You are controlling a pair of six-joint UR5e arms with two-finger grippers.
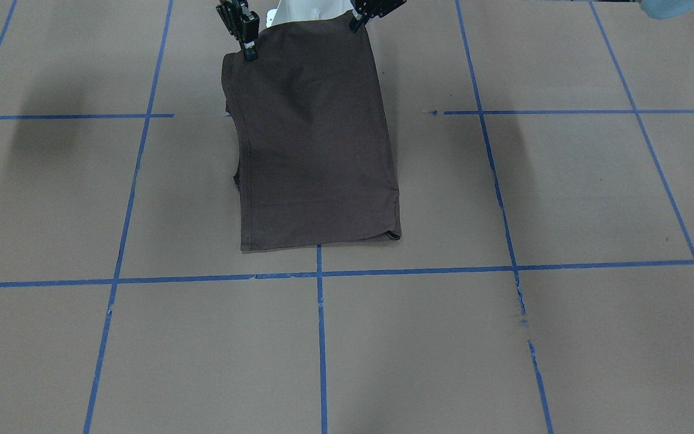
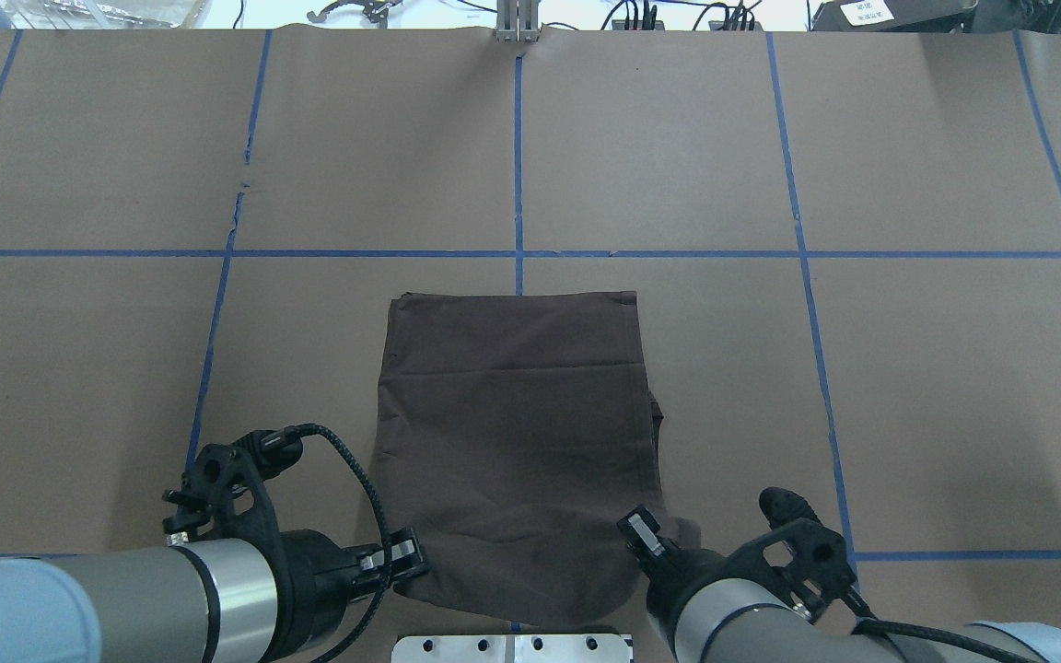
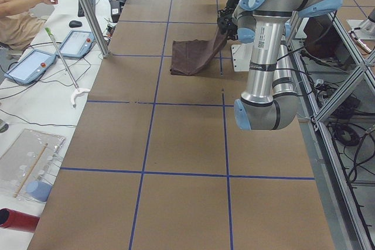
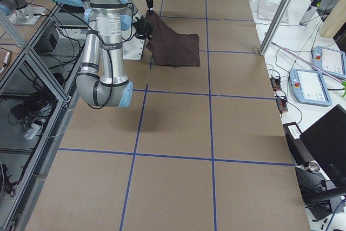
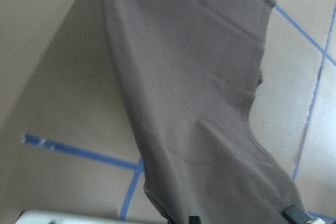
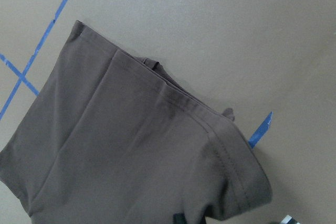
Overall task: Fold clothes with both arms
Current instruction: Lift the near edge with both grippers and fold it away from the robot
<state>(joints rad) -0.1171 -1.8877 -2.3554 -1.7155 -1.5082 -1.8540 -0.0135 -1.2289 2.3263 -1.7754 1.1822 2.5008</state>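
Note:
The dark brown-grey T-shirt (image 2: 517, 433) is folded into a narrow rectangle. Its far end lies flat on the brown table, and its near end is lifted off the table towards the robot's base. My left gripper (image 2: 411, 562) is shut on the near left corner of the cloth. In the front-facing view that left gripper (image 1: 354, 25) is at the top right of the T-shirt (image 1: 314, 150). My right gripper (image 2: 641, 532) is shut on the near right corner, where a sleeve hem shows, and this right gripper (image 1: 249, 54) pinches the cloth's edge. Both wrist views show the T-shirt (image 5: 199, 103) (image 6: 131, 150) sloping down to the table.
The white pedestal base (image 2: 512, 647) sits right under the lifted edge. Blue tape lines (image 2: 518, 253) grid the brown table. Cables and tools lie beyond the far edge (image 2: 346, 11). A person (image 3: 17, 16) sits off the table beside teach pendants (image 3: 29, 65).

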